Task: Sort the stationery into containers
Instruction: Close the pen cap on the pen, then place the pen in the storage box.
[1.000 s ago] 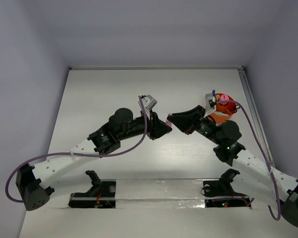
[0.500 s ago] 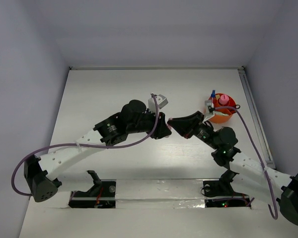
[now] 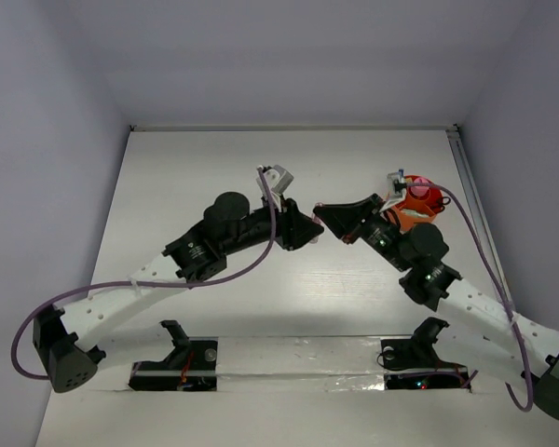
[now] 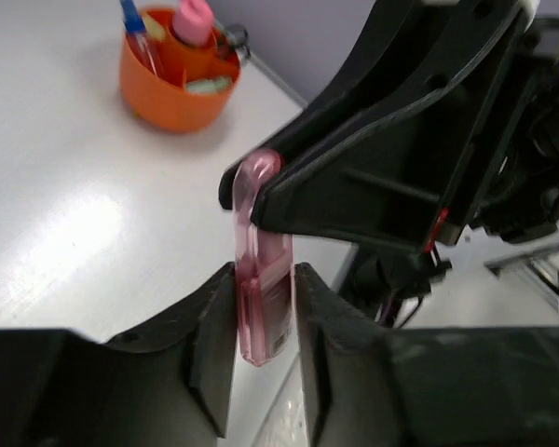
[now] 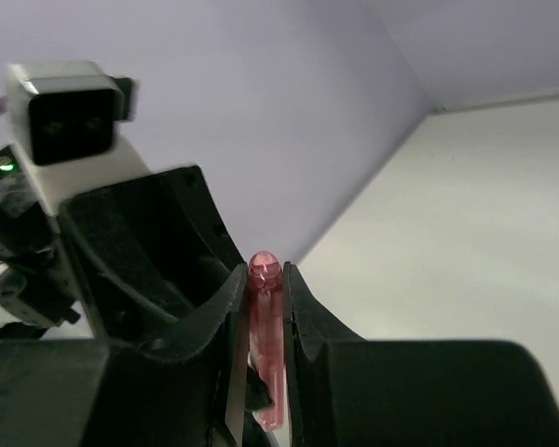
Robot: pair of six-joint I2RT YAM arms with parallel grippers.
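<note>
You have one pink marker (image 4: 264, 317), stubby and see-through, held off the counter (image 4: 65, 205) near its middle. Two grippers pinch it: the left gripper (image 4: 264, 275) one end, the right gripper (image 5: 265, 272) the other. One orange bowl (image 4: 168, 98) stands beyond, part-filled.

Translucent pink marker (image 4: 261, 289) aloft — orange bowl (image 4: 163, 98) holds others.

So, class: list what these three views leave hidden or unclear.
- Pink item: top view, hidden where left hand and right hand meet.
- Orange bowl: top view, partly behind the right arm; contents too small.
- Bowl: outside the right wrist view.
</note>
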